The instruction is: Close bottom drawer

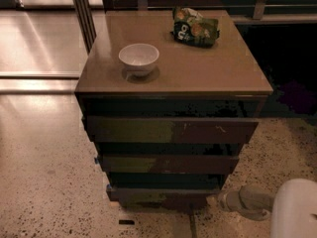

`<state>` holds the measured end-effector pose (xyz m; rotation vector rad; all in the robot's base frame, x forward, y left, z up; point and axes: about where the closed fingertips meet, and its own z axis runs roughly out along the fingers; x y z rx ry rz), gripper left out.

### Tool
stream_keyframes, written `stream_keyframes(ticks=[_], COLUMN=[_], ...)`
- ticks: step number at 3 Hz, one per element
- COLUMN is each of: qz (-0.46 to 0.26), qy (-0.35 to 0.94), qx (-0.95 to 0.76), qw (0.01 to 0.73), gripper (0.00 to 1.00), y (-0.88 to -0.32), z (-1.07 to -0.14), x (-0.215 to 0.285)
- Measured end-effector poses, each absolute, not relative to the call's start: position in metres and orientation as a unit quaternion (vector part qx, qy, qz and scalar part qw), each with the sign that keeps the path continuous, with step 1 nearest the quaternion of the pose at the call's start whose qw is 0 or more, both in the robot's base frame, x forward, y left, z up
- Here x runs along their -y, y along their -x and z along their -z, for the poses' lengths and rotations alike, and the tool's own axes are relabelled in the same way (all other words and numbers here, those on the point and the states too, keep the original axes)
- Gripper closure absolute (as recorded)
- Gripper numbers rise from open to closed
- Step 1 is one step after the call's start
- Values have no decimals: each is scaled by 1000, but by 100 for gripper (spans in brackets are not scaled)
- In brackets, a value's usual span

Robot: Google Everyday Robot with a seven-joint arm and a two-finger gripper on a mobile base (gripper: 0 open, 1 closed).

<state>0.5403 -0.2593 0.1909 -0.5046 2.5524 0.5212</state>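
The bottom drawer (163, 196) is the lowest and narrowest of three dark brown drawer fronts on the cabinet. It stands a little forward of the middle drawer (168, 163), with a thin dark gap above its front. My gripper (223, 201) is low at the right end of that drawer front, at its corner. The grey wrist (247, 202) and white arm shell (294, 209) reach in from the lower right.
The widest top drawer (171, 130) has small pale scratches. A white bowl (139, 58) and a green snack bag (194, 28) sit on the cabinet top (208, 73). Speckled floor surrounds the cabinet. A metal post (81, 11) stands behind it on the left.
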Motion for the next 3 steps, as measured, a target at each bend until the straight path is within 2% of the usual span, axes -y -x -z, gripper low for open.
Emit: stream_keyframes(ticks=[3], qz=[-179], qy=[184], qx=[-933], qw=[252], gripper=[100], y=[-574], z=[-188], x=[262])
